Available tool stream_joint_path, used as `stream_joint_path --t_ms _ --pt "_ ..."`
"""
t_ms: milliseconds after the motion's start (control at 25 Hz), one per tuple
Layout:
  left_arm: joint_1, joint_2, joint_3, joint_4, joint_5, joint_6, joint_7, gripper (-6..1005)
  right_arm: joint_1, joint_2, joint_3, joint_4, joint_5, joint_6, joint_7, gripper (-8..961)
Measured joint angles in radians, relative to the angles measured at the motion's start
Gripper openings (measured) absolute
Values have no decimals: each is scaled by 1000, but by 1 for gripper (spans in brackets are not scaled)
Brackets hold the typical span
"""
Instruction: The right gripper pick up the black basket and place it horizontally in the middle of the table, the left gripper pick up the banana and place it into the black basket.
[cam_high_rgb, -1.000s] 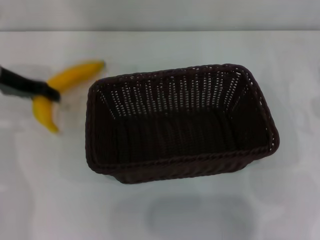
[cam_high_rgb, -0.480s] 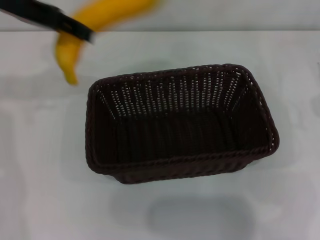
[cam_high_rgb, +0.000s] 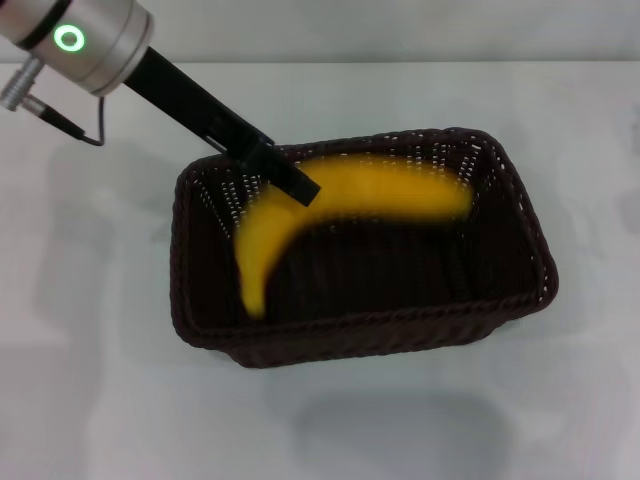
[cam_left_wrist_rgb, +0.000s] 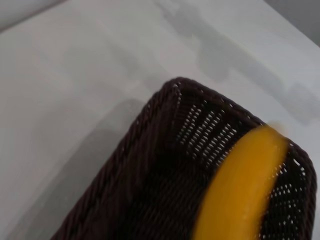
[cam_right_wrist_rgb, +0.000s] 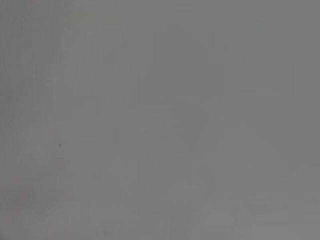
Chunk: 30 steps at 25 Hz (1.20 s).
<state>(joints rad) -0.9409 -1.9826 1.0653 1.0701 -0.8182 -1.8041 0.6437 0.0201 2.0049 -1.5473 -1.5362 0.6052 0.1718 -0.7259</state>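
The black basket (cam_high_rgb: 520, 250) lies lengthwise in the middle of the white table (cam_high_rgb: 90, 380). My left gripper (cam_high_rgb: 290, 182) reaches in from the upper left and is opening to let go of the banana (cam_high_rgb: 370, 195) above the basket's inside, over its far half. The banana's one end points to the basket's right, the other curves down to the front left. In the left wrist view the banana (cam_left_wrist_rgb: 240, 190) hangs over the basket's corner (cam_left_wrist_rgb: 165, 130). The right gripper is out of view; the right wrist view shows only plain grey.
The left arm's silver wrist with a green ring light (cam_high_rgb: 70, 38) and a thin cable (cam_high_rgb: 60, 118) hangs over the table's far left. A faint shadow lies on the table in front of the basket.
My left gripper has carried the banana from the table's left, up and rightward, to above the basket's inside. The basket has not moved.
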Motion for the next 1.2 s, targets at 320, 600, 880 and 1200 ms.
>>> stream_joint_path --t_ms 320,600,880,1200 --pt "194 -22 -68 186 -34 119 127 604 -22 0 7 8 2 -26 6 381" --pt "516 -90 -181 408 -290 329 406 838 -55 3 -2 41 17 -181 9 381" --pt "849 -98 -193 250 -848 519 878 874 44 -4 240 63 266 191 -23 382" --pt "911 -96 -276 -119 -1136 470 1277 870 157 -3 664 382 999 777 -723 395"
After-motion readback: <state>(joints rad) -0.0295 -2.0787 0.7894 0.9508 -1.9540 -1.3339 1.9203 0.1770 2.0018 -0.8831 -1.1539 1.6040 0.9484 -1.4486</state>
